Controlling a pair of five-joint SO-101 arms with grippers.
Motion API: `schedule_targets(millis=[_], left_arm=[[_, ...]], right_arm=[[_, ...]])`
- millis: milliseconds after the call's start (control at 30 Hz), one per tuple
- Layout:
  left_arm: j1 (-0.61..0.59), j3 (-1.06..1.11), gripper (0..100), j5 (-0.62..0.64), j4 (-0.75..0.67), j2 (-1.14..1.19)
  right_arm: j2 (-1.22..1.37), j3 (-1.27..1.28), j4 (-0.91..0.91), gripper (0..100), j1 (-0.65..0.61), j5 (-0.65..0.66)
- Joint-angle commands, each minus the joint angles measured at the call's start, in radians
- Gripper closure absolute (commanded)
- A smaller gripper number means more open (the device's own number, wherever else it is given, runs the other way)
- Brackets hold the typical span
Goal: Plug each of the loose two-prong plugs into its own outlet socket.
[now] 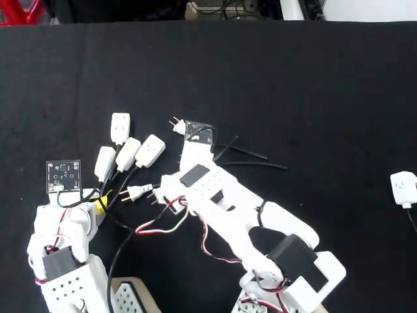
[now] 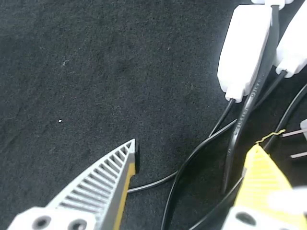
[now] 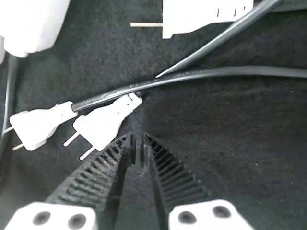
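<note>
left pincer [image 2: 194,146] is gaping wide over the cables [image 2: 234,143], with the sockets [image 2: 242,48] sitting just ahead. two plugs [image 3: 103,123] are lying loose on the surface [image 3: 230,120], and the right pincer [image 3: 139,143] is hovering beside them, pinched shut and empty. i'm guessing it's still going for the pickup, so it'll need opening first.

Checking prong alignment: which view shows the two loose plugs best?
Right wrist view: both plugs lie whole, prongs visible, ahead of the right gripper. High view shows them small, close against the arm; left wrist view catches prong tips.
</note>
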Motion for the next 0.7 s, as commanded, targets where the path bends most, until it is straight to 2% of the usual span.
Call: schedule_targets(millis=[0,167,433,667], left_arm=[[0.001,0.019,65,-0.006,-0.012,-0.008],[0.001,0.019,65,-0.006,-0.012,-0.008],[0.001,0.019,65,-0.006,-0.012,-0.008],[0.001,0.019,65,-0.006,-0.012,-0.008]], right_arm=[[-0.041,-0.047,-0.029,88.6,0.012,0.002],[-0.031,-0.041,-0.095,86.1,-0.041,-0.008],[-0.031,0.053,-0.292,86.0,-0.043,-0.133],[-0.028,0.065,-0.299,86.0,0.008,-0.181]])
